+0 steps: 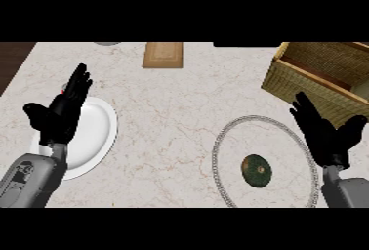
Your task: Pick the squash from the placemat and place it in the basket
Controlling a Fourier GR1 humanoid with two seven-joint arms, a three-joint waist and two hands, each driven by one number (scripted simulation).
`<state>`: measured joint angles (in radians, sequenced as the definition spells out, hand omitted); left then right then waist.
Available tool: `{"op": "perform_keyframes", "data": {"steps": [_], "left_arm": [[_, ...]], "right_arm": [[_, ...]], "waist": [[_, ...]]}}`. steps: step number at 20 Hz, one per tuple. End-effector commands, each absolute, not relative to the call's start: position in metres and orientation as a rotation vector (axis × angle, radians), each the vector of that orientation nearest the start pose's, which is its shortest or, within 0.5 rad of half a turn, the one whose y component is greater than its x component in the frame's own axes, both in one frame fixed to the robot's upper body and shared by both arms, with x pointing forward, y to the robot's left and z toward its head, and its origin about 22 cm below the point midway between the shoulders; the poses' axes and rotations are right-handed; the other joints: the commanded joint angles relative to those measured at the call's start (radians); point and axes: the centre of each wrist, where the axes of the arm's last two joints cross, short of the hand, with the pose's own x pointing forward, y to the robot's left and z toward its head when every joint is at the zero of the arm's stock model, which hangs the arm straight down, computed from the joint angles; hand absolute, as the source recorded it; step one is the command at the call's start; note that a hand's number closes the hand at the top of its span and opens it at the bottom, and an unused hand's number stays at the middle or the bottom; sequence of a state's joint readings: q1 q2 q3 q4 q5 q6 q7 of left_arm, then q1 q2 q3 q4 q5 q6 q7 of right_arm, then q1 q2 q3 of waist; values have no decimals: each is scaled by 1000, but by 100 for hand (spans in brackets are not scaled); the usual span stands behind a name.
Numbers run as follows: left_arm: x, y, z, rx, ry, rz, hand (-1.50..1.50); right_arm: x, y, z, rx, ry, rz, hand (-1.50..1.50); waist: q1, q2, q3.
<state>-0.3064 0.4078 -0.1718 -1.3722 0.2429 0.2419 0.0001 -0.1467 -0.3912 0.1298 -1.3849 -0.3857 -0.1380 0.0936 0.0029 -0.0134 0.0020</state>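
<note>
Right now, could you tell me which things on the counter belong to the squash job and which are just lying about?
For the job:
squash
placemat
basket
right hand, open beside the placemat

Lying about:
white plate, partly under the left hand
wooden board

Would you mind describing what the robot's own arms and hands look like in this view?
Both forearms are grey, smooth, blocky casings rising from the lower edge. Each ends in a matte black robot hand with slim fingers and a thumb: the left robot hand and the right robot hand. The left forearm shows darker recessed panel details; no cables show.
</note>
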Motion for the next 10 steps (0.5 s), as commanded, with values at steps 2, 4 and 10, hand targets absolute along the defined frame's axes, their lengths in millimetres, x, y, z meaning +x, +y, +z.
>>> {"op": "perform_keyframes", "data": {"steps": [2,4,10], "left_arm": [[288,284,15,188,-1441,-99,0],[269,275,-22,164,-1270,-79,0],[223,289,-63,134,-1014,-52,0]], "right_arm": [[290,-253,51,234,-1567,150,150],[301,-215,81,462,-1727,263,150],[259,-139,98,888,-1827,793,150]], "waist": [[14,9,-2],[47,15,-1],[43,0,-2]]}}
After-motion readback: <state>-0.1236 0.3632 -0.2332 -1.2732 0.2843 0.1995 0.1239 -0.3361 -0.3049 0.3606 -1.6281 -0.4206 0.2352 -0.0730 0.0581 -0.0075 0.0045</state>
